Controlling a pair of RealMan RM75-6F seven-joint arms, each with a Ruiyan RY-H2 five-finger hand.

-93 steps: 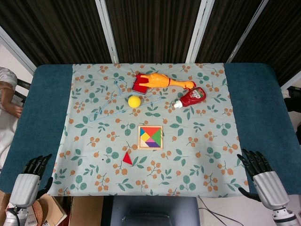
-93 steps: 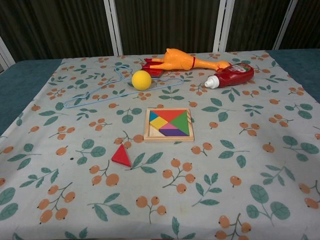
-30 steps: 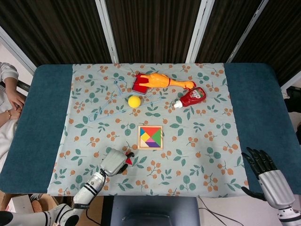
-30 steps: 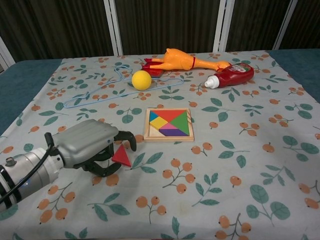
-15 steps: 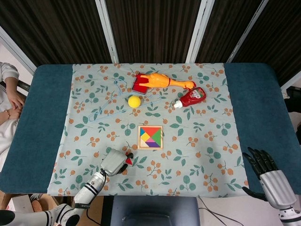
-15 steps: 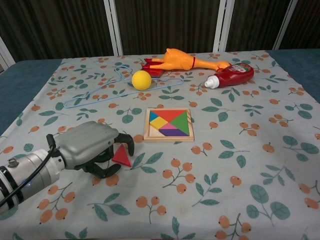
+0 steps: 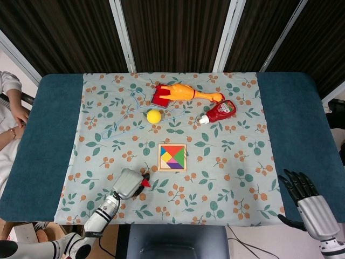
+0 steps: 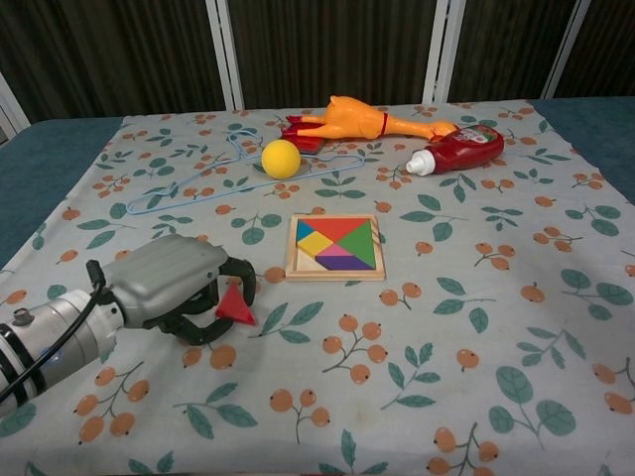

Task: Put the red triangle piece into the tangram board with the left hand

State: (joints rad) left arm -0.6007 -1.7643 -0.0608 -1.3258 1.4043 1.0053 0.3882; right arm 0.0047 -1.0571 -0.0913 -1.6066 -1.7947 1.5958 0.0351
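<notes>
Left hand [image 8: 184, 288] closed on red triangle piece [image 8: 236, 305], pinched at fingertips, near tangram board [image 8: 334, 246], short of its near-left corner. Grasp apparently made; carry and seating in board not yet done. Right hand [image 7: 307, 199] idle, spread, holding nothing.

Silver-backed hand [image 8: 174, 283], black fingers [image 8: 241, 273]
</notes>
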